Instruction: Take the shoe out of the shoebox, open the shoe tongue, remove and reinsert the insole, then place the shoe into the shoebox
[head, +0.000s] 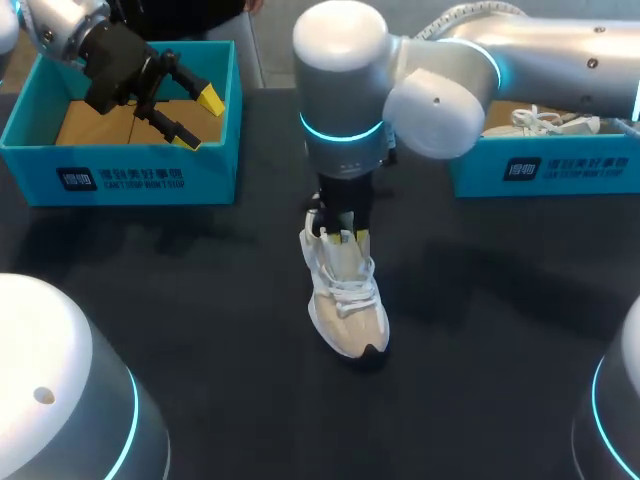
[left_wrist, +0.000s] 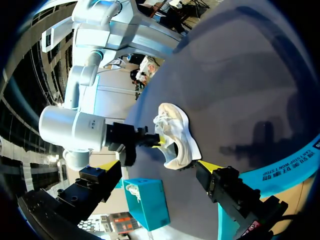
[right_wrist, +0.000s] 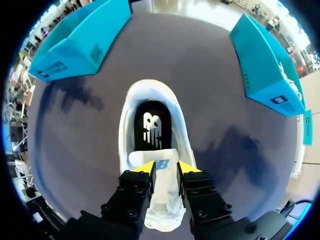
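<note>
Upper left of the frame: left end effector (head: 198, 120) spread wide, hanging over an open blue shoebox (head: 120, 170). Centre: white shoe (head: 348, 300) upright on the dark worktop (head: 200, 300), outside both boxes. Right end effector (head: 341, 238) pinching its tongue (right_wrist: 162, 170). Upper right: second shoebox (head: 560, 170).

Table (head: 200, 320) free round shoe (head: 347, 300); L box (head: 120, 172), R box (head: 545, 170) at rear corners
</note>
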